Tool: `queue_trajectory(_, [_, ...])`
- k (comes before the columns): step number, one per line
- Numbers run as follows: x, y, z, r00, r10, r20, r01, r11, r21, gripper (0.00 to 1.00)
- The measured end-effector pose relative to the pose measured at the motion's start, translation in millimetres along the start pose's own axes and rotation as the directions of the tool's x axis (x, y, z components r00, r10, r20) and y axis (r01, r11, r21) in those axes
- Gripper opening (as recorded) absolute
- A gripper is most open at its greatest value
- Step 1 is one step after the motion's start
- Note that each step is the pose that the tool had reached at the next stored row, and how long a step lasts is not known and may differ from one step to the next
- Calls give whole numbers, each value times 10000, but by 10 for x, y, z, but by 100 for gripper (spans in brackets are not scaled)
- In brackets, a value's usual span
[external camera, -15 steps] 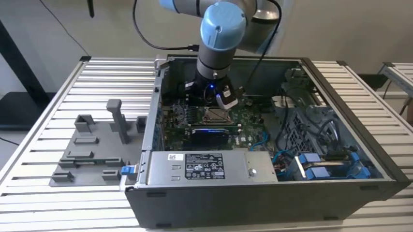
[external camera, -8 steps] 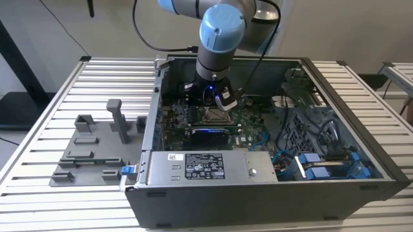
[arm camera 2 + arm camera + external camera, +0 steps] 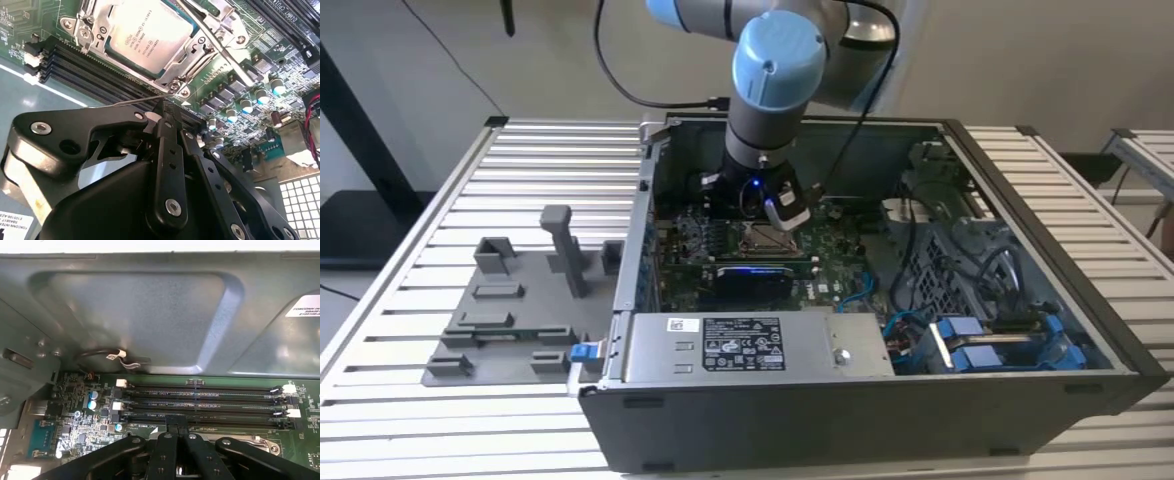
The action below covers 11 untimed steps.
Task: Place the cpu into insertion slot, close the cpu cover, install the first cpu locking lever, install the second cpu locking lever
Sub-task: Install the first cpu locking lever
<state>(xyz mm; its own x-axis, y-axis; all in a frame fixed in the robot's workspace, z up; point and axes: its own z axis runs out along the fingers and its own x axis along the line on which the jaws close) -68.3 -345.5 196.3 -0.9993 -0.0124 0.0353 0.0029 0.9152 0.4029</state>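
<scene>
**Jaws:** set close together, with no gap visible between the tips in both wrist views. Whether they pinch anything cannot be told. Black linkage arms spread out behind them.

**Thin locking lever** [image 3: 125, 101]: bare wire, one end touching the jaw tips. It runs out over the memory slots [image 3: 85, 70] from near a corner of the socket.

**Memory slots** [image 3: 200, 404]: four long black rows with white end clips, lying between the jaws and the socket.

**Cpu** [image 3: 147, 35]: seated flat in the insertion slot [image 3: 765, 238]. The top is silvery-tan with print.

**Cpu cover** [image 3: 196, 46]: silvery frame lying flat on the cpu's edges, with the chip's top showing through its window.

**Second lever** [image 3: 225, 56]: straight silvery rod along one side of the cover. Latched or not cannot be told.

**Motherboard** [image 3: 272, 47]: green, with a row of capacitors [image 3: 278, 86] beside the socket.

**Computer case** [image 3: 854, 410]: open, dark grey, with the arm [image 3: 774, 70] reaching down into it. The power supply [image 3: 747, 345] sits nearest the camera in the exterior view.

**Bench** [image 3: 520, 170]: slatted metal, carrying a grey fixture plate [image 3: 500, 320] at the exterior view's left of the case
</scene>
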Motion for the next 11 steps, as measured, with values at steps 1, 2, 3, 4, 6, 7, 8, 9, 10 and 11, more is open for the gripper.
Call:
queue_trajectory(1, [0, -1, 2, 10000, 1, 1, -1, 10000, 1, 11])
queue_trajectory(2, [-2, -2, 4, 10000, 2, 0, -2, 10000, 1, 11])
queue_trajectory(3, [-5, -3, 6, 10000, 1, -1, -1, 10000, 1, 11])
queue_trajectory(4, [-9, -3, 8, 10000, 1, 0, -1, 10000, 1, 11])
queue_trajectory(6, [-21, -5, 11, 10000, 2, 0, -2, 10000, 0, 11])
queue_trajectory(7, [-28, -6, 12, 10000, 1, -1, -1, 10000, 1, 11])
queue_trajectory(8, [-33, -6, 13, 10000, 1, -1, -1, 10000, 1, 11])
queue_trajectory(9, [-39, -7, 15, 10000, 1, 0, -1, 10000, 1, 11])
queue_trajectory(10, [-44, -8, 17, 10000, 1, 0, -1, 10000, 1, 11])
queue_trajectory(11, [-50, -9, 18, 10000, 1, 1, -1, 10000, 0, 11])
